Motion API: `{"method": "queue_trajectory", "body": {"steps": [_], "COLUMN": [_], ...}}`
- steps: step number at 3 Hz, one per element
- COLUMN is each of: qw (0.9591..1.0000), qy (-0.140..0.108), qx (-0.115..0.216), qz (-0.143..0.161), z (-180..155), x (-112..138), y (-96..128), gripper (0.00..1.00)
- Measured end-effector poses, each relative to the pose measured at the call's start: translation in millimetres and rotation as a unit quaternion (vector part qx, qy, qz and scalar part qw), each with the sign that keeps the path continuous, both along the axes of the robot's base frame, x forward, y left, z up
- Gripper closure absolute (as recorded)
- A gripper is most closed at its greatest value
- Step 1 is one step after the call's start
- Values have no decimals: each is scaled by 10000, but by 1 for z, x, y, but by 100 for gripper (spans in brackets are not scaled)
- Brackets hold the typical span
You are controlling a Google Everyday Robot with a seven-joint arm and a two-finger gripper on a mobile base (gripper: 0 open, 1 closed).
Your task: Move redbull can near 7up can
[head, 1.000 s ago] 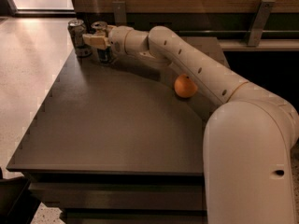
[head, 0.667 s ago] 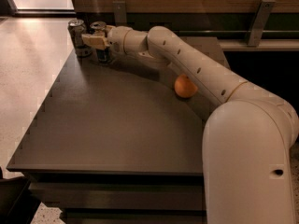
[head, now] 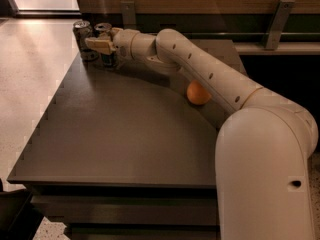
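Far left corner of the dark grey tabletop (head: 120, 134). The tool (head: 100, 45) sits there at the end of the long cream arm (head: 210, 74), pressed up against the slim blue-and-silver redbull can (head: 103, 29).

Change over the last second: slight. The tool crept a little leftward, toward the greyish-silver 7up can (head: 82, 36), and then settled; since the previous look I see almost no motion. Both cans stand upright, the redbull can slightly further left.

My reading: the carry is as good as over. The redbull can stands just right of the 7up can, with only a narrow gap between them, both at the far edge. Placement looks satisfied; what remains, I judge, is letting go, if that is not already done, and drawing the arm back without nudging either can.

Tool state: I cannot tell whether it is clamped on the redbull can or has already released. It overlaps the can's near side, and that is all I can make out.

Count:
- Drink cans: two (one redbull, one 7up).
- Orange round fruit (head: 198, 93): one, mid-right on the tabletop, partly tucked behind the arm and well apart from the cans.
- Arms: one. Tools: one.
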State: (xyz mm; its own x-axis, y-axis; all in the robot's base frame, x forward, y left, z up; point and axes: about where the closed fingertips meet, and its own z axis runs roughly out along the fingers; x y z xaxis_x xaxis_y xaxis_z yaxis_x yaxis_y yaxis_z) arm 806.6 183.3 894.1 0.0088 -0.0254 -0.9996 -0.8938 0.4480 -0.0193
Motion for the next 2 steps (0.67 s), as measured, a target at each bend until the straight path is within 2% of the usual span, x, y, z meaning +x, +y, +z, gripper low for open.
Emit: {"method": "queue_trajectory", "body": {"steps": [1, 2], "qw": [10000, 10000], "qy": [2, 3], "qx": [4, 4], "qz": [20, 21], "z": [0, 0], "x": [-1, -1], "y": [3, 3], "gripper": [0, 0]}}
